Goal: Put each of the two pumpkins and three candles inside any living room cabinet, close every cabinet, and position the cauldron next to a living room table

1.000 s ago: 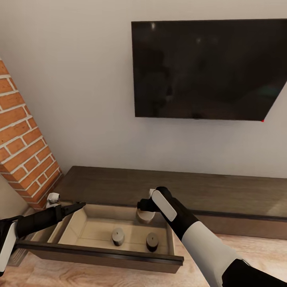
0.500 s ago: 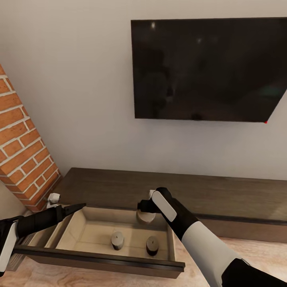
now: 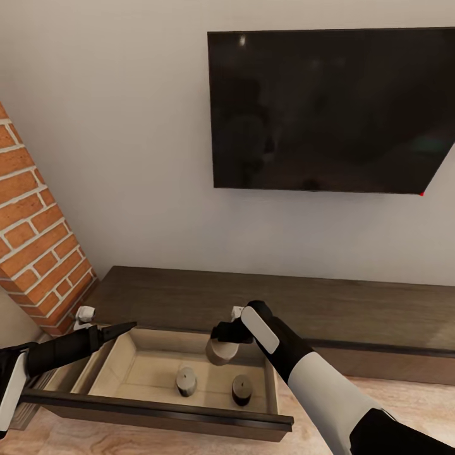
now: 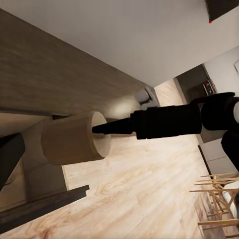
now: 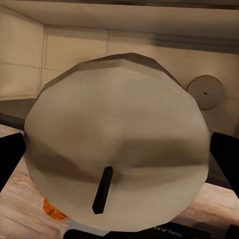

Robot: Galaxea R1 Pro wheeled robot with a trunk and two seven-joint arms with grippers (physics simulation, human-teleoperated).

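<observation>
Fingers of my right gripper (image 3: 222, 333) are pinching the third candle (image 3: 221, 351) above the open cabinet drawer (image 3: 158, 414) — two candles (image 3: 186, 381) already inside. I'm aiming to lower it onto bare lining, clear of both. My left gripper (image 3: 126, 327) — fingers wide open — is hovering at the drawer's corner.

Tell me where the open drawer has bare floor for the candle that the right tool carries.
The pale-lined open drawer is bare at its left half. Its front right is crowded by two short cylinder candles. The right tool holds the third cream candle.
</observation>
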